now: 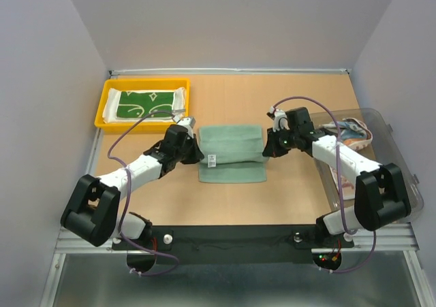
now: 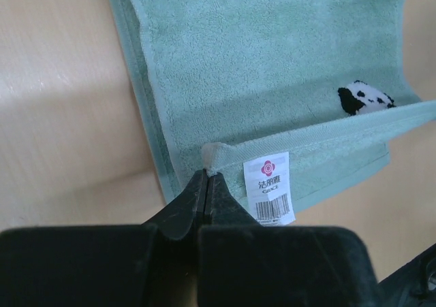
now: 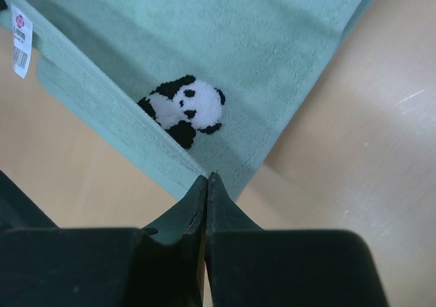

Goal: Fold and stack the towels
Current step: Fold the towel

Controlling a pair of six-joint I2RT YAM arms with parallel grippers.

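A pale teal-green towel (image 1: 231, 154) lies mid-table, its near edge lifted and stretched between both grippers. My left gripper (image 1: 198, 152) is shut on the towel's left corner (image 2: 212, 154), beside a white label (image 2: 274, 188). My right gripper (image 1: 266, 149) is shut on the right corner (image 3: 204, 174), next to an embroidered panda (image 3: 182, 108). A dark green towel with white marks (image 1: 144, 104) lies folded on a white towel (image 1: 178, 86) in the yellow tray (image 1: 103, 108). A towel with blue and orange print (image 1: 351, 131) sits in the clear bin (image 1: 392, 158).
The yellow tray stands at the back left of the wooden table (image 1: 286, 198). The clear plastic bin runs along the right edge, behind my right arm. A metal rail (image 1: 231, 71) borders the table's far side.
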